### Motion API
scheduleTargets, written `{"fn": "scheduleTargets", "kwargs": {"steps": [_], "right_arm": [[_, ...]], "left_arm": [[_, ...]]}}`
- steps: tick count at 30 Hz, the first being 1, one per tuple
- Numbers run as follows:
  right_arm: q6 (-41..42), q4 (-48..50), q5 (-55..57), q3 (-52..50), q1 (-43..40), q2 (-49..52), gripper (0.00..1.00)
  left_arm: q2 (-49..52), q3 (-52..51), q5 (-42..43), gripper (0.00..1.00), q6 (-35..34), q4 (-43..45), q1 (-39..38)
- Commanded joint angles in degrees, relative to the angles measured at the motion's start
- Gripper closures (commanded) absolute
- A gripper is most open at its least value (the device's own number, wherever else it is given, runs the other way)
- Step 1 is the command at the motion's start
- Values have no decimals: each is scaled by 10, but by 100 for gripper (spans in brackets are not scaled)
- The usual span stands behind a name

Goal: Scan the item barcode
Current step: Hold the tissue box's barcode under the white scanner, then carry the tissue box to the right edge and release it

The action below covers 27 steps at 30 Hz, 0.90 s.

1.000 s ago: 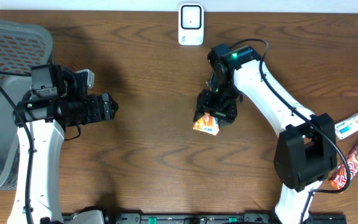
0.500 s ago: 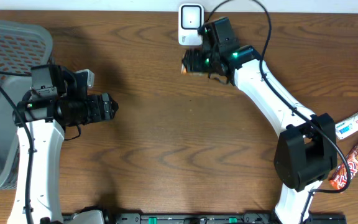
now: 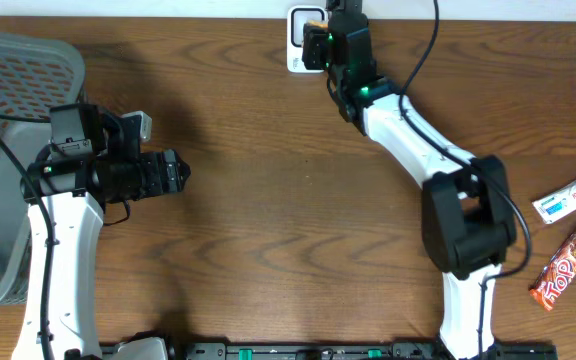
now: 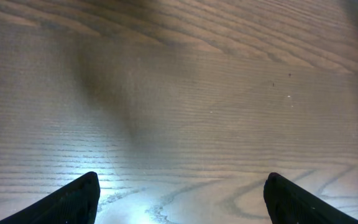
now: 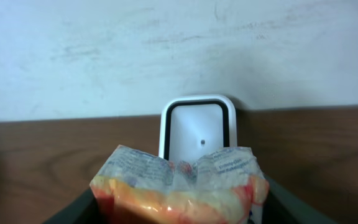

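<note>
Right gripper point(image 5: 179, 208) clamped partway shut on the snack packet point(image 5: 178, 180), crinkled end up, held right in front of the white scanner point(image 5: 197, 127) at the table's point(image 3: 268, 200) twelve o'clock edge. Over at nine o'clock, left gripper point(image 4: 182, 199) gapes wide, nothing in it, above the wood.
</note>
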Motion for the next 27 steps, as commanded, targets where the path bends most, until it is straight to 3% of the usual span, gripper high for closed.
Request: {"fn": "scheduleTargets", "kwargs": {"steps": [1, 14, 23, 27], "right_arm": [[-26, 47, 16, 15, -5, 33, 47], [-84, 39, 19, 254, -5, 224, 44], [-91, 22, 34, 287, -5, 261, 43], [-92, -44, 37, 316, -6, 257, 46]], "left_arm": [[3, 9, -5, 15, 9, -1, -1], [3, 9, -5, 15, 9, -1, -1], [3, 9, -5, 15, 9, -1, -1], [3, 9, -5, 15, 9, -1, -1]]}}
